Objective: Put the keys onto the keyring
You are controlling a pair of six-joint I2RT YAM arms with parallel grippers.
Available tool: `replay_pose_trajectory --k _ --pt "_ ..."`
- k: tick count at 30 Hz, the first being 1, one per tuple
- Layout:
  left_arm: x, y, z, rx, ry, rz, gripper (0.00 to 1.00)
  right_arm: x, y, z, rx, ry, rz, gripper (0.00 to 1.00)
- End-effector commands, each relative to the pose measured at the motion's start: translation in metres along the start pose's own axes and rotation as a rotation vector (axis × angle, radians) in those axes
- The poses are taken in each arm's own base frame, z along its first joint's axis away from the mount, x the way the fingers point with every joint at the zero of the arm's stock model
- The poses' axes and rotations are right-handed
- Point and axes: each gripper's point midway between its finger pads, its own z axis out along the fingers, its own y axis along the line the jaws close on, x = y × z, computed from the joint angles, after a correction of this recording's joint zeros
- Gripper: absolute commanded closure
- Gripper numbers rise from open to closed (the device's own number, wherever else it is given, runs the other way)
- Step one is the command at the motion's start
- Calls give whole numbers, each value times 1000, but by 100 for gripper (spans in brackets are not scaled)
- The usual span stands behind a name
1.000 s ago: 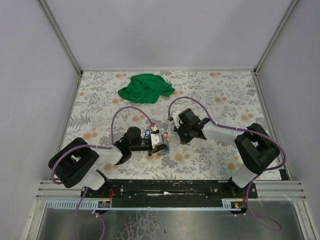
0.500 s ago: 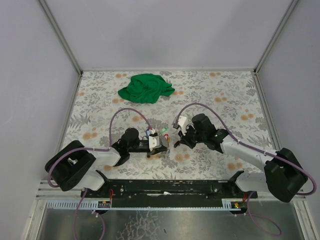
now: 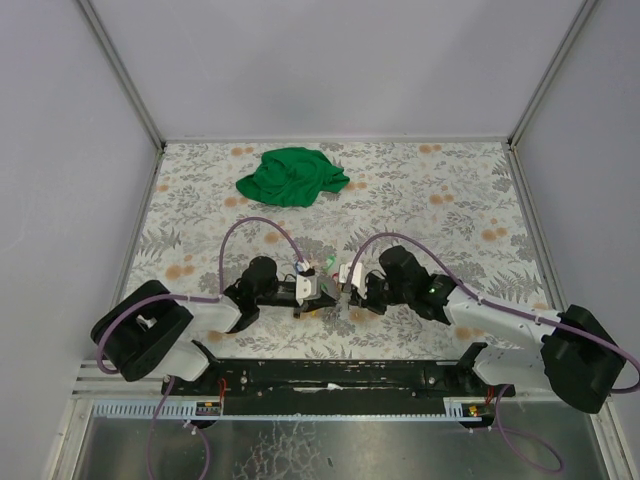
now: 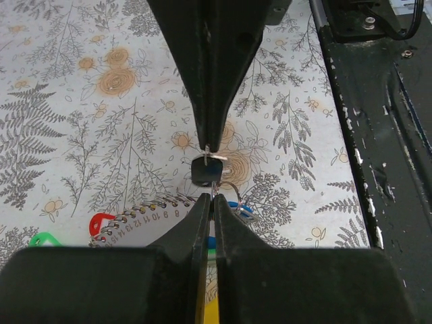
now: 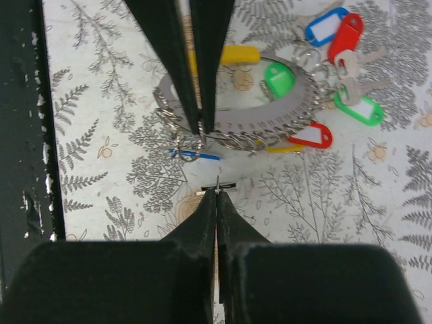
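Note:
The keyring (image 5: 236, 128) is a grey numbered loop edged with wire coil, lying on the flowered table; it also shows in the left wrist view (image 4: 135, 212). Keys hang on it with bright tags: blue (image 5: 324, 27), red (image 5: 344, 37), green (image 5: 358, 108), yellow (image 5: 233, 54). My left gripper (image 4: 210, 199) is shut on the keyring's thin wire at its near edge. My right gripper (image 5: 217, 192) is shut on a small black key (image 4: 204, 170), tip to tip with the left gripper. In the top view both grippers, left (image 3: 322, 292) and right (image 3: 343, 290), meet near the table's front.
A crumpled green cloth (image 3: 292, 176) lies at the back of the table. The black mounting rail (image 3: 330, 375) runs along the near edge, just in front of both grippers. Grey walls close in the sides and back.
My right arm has swung round and up, bringing its gripper left and nearer until it faces the left gripper. The left gripper has stayed almost in place by the keys.

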Motion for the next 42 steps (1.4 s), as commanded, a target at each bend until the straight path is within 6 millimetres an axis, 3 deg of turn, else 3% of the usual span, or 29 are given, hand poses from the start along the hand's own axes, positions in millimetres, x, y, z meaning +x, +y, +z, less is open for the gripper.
replay_pose_trajectory --k 1,42 --pt "-17 1 4 29 -68 55 100 -13 2 8 -11 -21 -91 100" --pt "-12 4 9 24 -51 32 100 -39 16 15 -72 -101 -118 100"
